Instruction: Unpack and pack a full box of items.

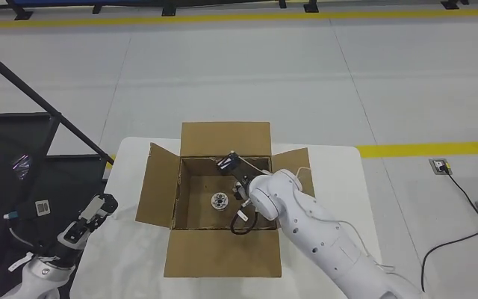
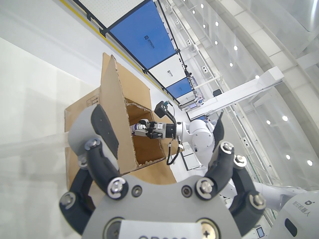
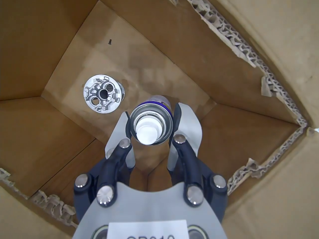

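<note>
In the cardboard box (image 3: 37,38), right gripper (image 3: 152,112) clamps a spray can (image 3: 149,128) upright, nozzle up; left gripper (image 2: 159,121) gapes.

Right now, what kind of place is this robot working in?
Probably a big factory hall or robot lab: yellow floor lines, rows of ceiling lights high up, and blue and white wall panels.

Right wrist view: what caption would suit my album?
The right end effector holds a spray can inside the cardboard box; a metal hub lies on its floor.
</note>
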### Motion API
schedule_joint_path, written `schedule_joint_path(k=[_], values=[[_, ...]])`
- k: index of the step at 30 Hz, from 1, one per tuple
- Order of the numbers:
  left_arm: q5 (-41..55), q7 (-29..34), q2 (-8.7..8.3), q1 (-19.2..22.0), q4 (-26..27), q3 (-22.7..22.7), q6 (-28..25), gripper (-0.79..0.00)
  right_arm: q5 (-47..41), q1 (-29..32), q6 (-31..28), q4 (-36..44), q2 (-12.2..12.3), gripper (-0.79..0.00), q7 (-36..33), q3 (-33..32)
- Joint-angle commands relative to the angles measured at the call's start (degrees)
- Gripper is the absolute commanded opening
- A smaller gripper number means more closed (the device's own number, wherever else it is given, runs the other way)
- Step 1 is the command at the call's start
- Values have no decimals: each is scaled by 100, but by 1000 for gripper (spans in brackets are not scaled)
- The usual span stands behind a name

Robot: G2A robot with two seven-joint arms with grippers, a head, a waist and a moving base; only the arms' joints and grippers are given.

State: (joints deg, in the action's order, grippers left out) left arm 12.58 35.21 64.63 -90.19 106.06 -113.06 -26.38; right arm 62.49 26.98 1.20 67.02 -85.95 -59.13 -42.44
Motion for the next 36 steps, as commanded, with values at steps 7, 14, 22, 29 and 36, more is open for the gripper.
schedule_joint_path(k=[7,14,22,29,36], values=[[0,0,0,0,0,0,0,0,-47,21,-55,-212,-53,-74,48,-71],[0,0,0,0,0,0,0,0,5,100,-129,-55,-40,-28,97,-230],[-841,-44,-24,92,262,250,289,0,84,1199,-253,2417,302,0,451,-1388],[-1405,203,-53,448,383,846,665,0,-914,2689,-965,4288,588,0,797,-2937],[-1832,384,-73,675,484,1354,859,0,-959,2754,-910,4267,592,0,939,-3001]])
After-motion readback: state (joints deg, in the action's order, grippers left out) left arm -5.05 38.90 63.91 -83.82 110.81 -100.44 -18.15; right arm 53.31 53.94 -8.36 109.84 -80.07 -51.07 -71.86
